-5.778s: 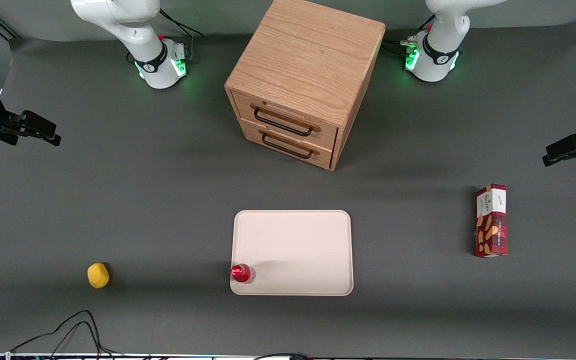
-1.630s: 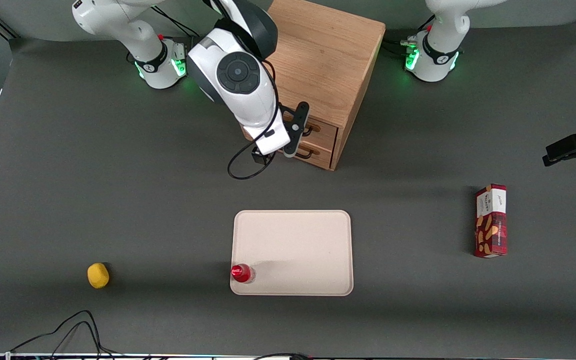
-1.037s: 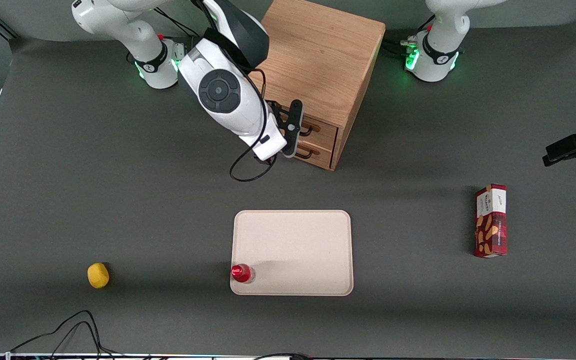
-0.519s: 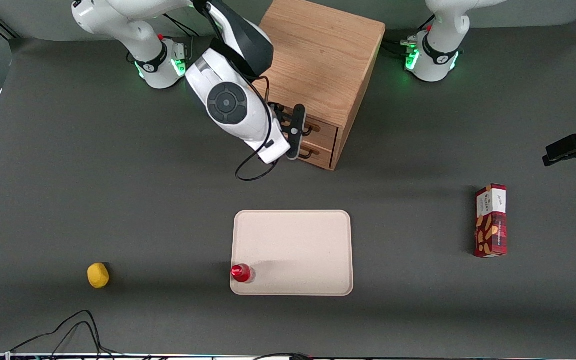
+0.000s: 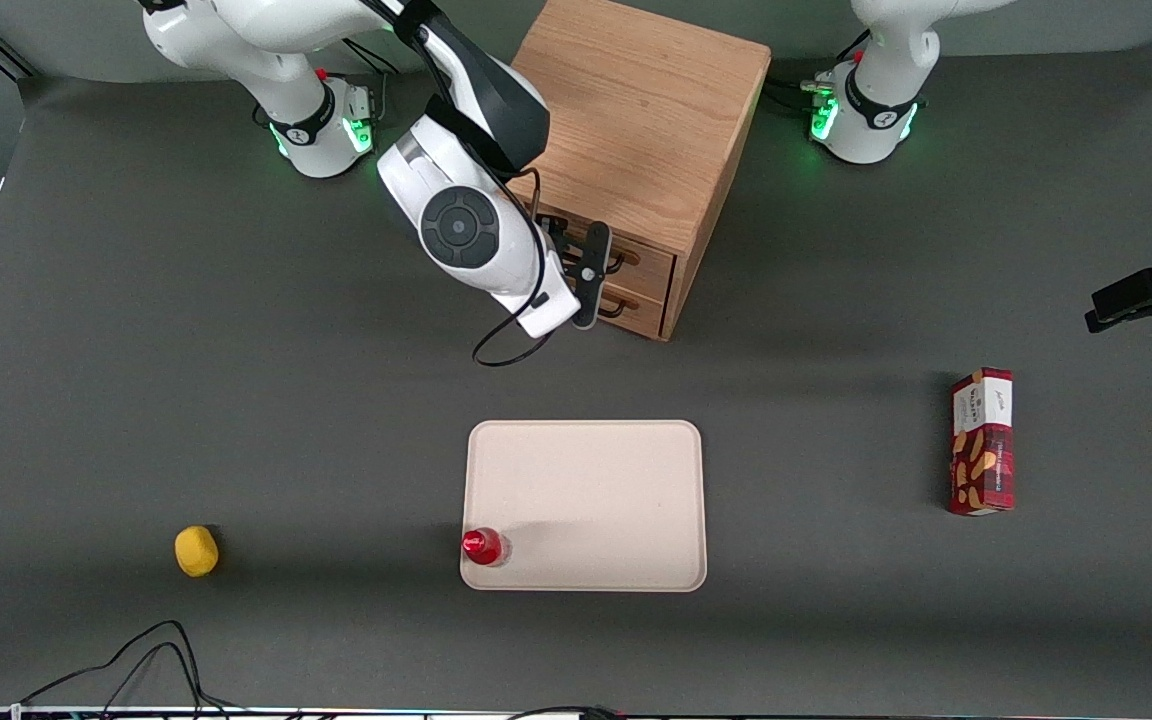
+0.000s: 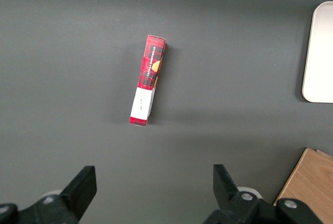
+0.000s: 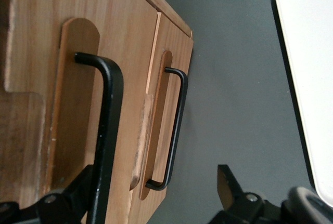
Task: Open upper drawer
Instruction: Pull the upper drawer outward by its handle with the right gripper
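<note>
The oak cabinet (image 5: 636,110) stands toward the arms' bases, and both its drawers look shut. The upper drawer (image 5: 652,262) has a light wood front; its black wire handle (image 7: 106,130) fills the right wrist view close up. The lower drawer (image 5: 642,306) and its own handle (image 7: 176,130) sit just beneath. My right gripper (image 5: 588,275) hovers right in front of the drawer fronts and hides most of both handles in the front view. It is open (image 7: 151,193). One finger (image 7: 70,195) sits against the upper handle's bar; the other finger (image 7: 229,187) is out over the table.
A cream tray (image 5: 586,440) lies nearer the front camera, with a red-capped bottle (image 5: 483,546) at its corner. A yellow ball-like object (image 5: 196,551) lies toward the working arm's end. A red snack box (image 5: 982,441) lies toward the parked arm's end; it also shows in the left wrist view (image 6: 148,80).
The right arm has swung in from the table's end to the cabinet front. Over the last second its wrist turned and the gripper settled slightly lower against the drawer fronts. Both drawers stay shut.
</note>
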